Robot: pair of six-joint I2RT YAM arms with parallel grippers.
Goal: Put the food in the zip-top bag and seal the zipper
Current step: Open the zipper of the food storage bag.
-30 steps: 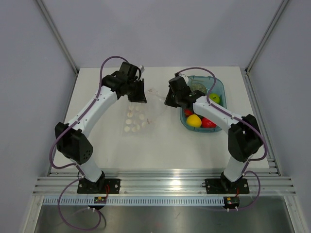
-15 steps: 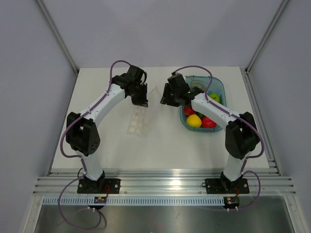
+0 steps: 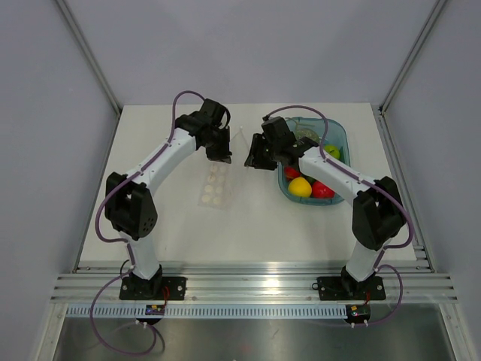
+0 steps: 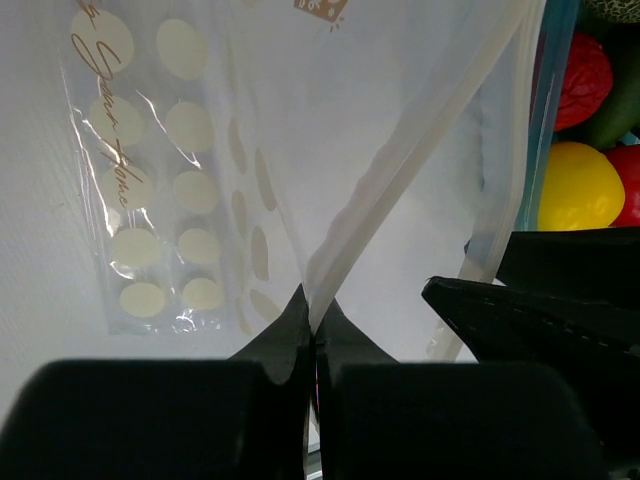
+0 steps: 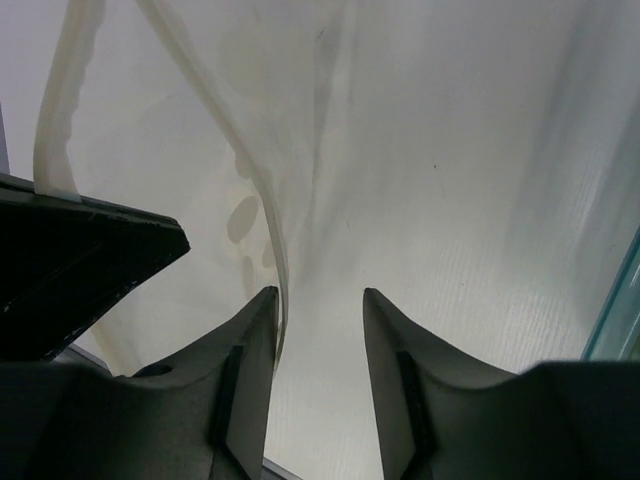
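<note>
The zip-top bag [image 3: 214,186], clear with cream dots, lies on the table with its mouth end lifted between the grippers. My left gripper [image 3: 222,155] is shut on the zipper [image 4: 400,165] at the mouth edge, at the fingertips [image 4: 312,305]. My right gripper [image 3: 253,160] is open beside it [image 5: 318,295]. The other mouth edge [image 5: 268,215] hangs against the inside of its left finger, not pinched. The food sits in the blue tray [image 3: 343,135]: a yellow piece [image 3: 300,186], red piece [image 3: 323,189], green piece [image 3: 331,153] and grey-green ball [image 3: 304,133].
The tray stands at the back right, close behind my right arm. Its edge [image 4: 548,110] shows in the left wrist view just right of the bag. Metal rails run along the table's near edge [image 3: 248,282].
Both grippers have closed in on each other over the table's back middle. The left has lowered the bag's mouth and dragged the dotted part slightly right. The right has shifted left from the tray.
</note>
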